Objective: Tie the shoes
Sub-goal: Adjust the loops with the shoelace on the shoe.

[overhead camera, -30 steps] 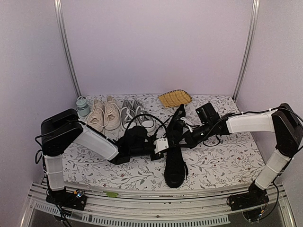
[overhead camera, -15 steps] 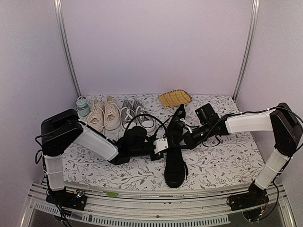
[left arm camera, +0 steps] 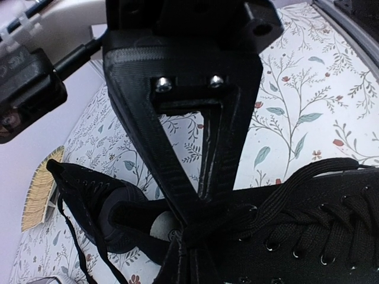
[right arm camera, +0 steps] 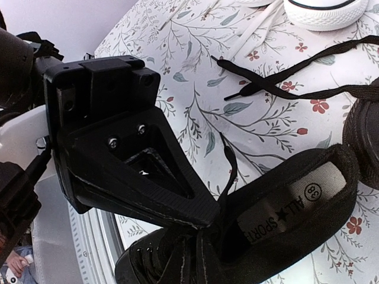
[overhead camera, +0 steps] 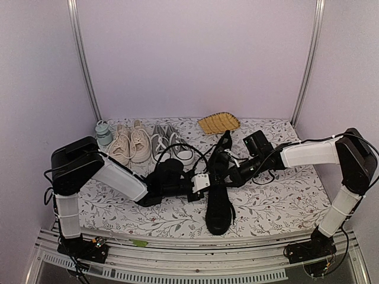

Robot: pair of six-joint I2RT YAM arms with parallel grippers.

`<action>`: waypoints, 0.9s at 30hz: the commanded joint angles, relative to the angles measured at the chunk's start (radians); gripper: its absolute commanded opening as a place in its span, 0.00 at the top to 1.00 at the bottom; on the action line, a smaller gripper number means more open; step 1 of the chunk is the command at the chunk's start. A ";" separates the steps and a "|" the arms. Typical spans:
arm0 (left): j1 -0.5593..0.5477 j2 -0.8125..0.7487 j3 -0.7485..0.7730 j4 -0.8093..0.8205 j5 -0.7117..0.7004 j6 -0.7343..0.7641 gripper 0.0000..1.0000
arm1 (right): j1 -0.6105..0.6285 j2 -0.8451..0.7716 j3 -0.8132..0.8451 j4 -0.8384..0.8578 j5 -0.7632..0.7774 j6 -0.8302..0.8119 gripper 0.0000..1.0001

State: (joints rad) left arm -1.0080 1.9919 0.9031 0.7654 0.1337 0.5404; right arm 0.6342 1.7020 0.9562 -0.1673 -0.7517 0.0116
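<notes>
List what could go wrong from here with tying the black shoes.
The left end effector is shut on a lace at the near black shoe; a hard pull may drag the shoe. A loose lace lying across the table by the right end effector could snag.

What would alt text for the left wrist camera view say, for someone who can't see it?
The left gripper, black and closed, meets the laces of a black canvas sneaker on a floral tablecloth. A second black sneaker lies beyond it, toe toward the camera, with a woven yellow object at the left edge.
</notes>
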 commanded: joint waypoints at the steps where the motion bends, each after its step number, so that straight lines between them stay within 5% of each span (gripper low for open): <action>1: 0.001 0.007 -0.007 0.047 -0.025 -0.016 1.00 | 0.011 0.004 -0.008 -0.027 0.027 -0.001 0.95; 10: 0.002 0.007 -0.016 0.063 -0.015 -0.031 1.00 | 0.012 0.022 -0.015 0.023 -0.072 -0.020 0.88; 27: 0.016 0.028 0.006 0.067 0.053 -0.075 1.00 | 0.015 0.057 0.008 0.067 0.035 0.024 0.82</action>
State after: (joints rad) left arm -1.0000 2.0026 0.8913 0.7914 0.1486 0.4995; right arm 0.6403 1.7515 0.9508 -0.1307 -0.7650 0.0154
